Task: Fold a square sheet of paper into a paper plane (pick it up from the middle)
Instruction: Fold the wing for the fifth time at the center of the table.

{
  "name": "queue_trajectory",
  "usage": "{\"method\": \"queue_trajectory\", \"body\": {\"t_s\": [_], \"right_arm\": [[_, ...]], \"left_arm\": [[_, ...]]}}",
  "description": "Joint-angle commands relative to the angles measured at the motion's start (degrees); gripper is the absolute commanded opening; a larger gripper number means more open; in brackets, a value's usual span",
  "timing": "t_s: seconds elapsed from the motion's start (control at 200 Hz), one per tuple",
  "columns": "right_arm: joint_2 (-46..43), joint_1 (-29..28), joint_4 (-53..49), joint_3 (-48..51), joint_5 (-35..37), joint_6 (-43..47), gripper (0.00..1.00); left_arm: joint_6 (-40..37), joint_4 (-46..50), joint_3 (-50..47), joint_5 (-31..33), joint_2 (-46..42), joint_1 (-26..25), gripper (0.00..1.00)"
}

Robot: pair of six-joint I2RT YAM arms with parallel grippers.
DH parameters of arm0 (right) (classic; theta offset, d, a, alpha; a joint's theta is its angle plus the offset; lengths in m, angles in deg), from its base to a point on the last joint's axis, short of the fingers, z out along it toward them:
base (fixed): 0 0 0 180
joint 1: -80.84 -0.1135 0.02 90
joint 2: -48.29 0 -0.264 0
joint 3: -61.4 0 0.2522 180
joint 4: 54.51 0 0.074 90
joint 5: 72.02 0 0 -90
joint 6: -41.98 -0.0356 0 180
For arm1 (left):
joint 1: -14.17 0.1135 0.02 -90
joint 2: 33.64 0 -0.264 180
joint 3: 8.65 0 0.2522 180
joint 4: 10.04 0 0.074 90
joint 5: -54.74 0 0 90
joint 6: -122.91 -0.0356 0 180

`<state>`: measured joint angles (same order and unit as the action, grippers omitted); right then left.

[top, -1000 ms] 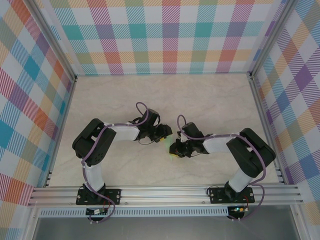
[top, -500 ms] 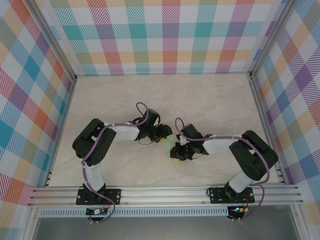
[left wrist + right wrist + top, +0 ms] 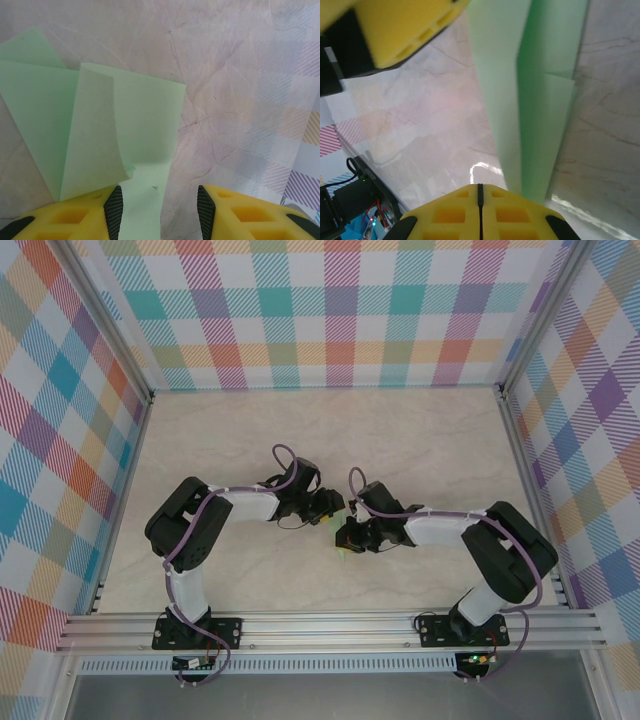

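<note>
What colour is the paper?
The paper is pale mint green; left wrist view shows it best.

A pale marbled counter [image 3: 400,430] is boxed in by pastel plaid walls [image 3: 340,310] along its far, left and right edges; aluminium rails [image 3: 330,625] line its near edge.

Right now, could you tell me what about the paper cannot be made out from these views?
- Top view: the paper is too small and mostly covered by the left gripper and right gripper, so its folds are unreadable.
- Left wrist: its near end is cut off by the bottom edge, between the left gripper's fingers.
- Right wrist: its far end is cut off by the top edge. Whether the shut right gripper touches it, I cannot tell.
</note>
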<state>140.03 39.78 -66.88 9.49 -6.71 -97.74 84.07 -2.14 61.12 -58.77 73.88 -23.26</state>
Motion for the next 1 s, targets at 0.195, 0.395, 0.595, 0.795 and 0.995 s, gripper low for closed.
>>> {"method": "queue_trajectory", "body": {"t_s": [0.195, 0.395, 0.595, 0.795, 0.995], "right_arm": [[1.1, -1.7, -3.7, 3.3, -2.1, -0.3, 0.07], [-2.2, -1.9, -7.0, 6.2, -2.6, 1.3, 0.09], [-5.2, -1.8, -5.5, 6.8, -0.8, 0.0, 0.09], [-11.2, -1.6, -3.6, 2.5, 4.7, -0.9, 0.11], [-5.8, -0.3, 4.5, 0.2, 7.8, -4.9, 0.1]], "left_arm": [[-0.8, 5.6, -0.3, 1.2, 3.1, -1.0, 0.47], [-0.8, 5.7, -0.2, 1.2, 3.4, -1.0, 0.47], [-0.8, 5.7, -0.2, 1.0, 3.3, -1.0, 0.47], [-0.8, 5.6, -0.3, 0.8, 3.1, -1.0, 0.47], [-0.9, 5.7, 0.3, 0.5, 3.3, -0.9, 0.47]]}}
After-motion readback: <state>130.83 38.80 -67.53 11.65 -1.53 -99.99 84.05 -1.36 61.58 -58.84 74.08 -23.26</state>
